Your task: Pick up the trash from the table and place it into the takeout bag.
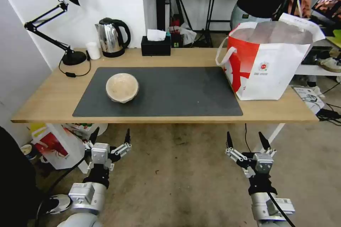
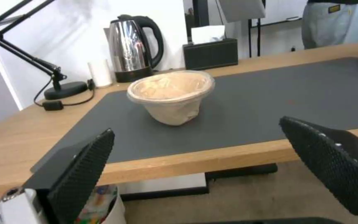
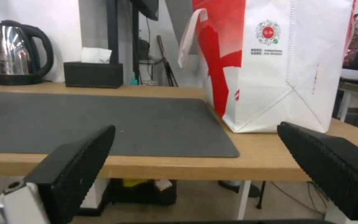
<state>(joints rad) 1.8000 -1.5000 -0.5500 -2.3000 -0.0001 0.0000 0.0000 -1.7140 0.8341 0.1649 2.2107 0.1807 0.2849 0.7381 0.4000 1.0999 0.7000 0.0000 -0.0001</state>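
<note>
While both grippers point(image 1: 110, 137) point(image 1: 246, 140) hover spread off-table point(image 1: 53, 95), beige bowl point(image 1: 122, 87) sits on the mat's left part.

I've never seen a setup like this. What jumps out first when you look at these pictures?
The big white takeout bag with its red side, standing open at the table's right end. Then the lone beige bowl on the dark grey mat, toward the left. In front of the table's near edge, the left gripper and right gripper hang low, both open and empty.
</note>
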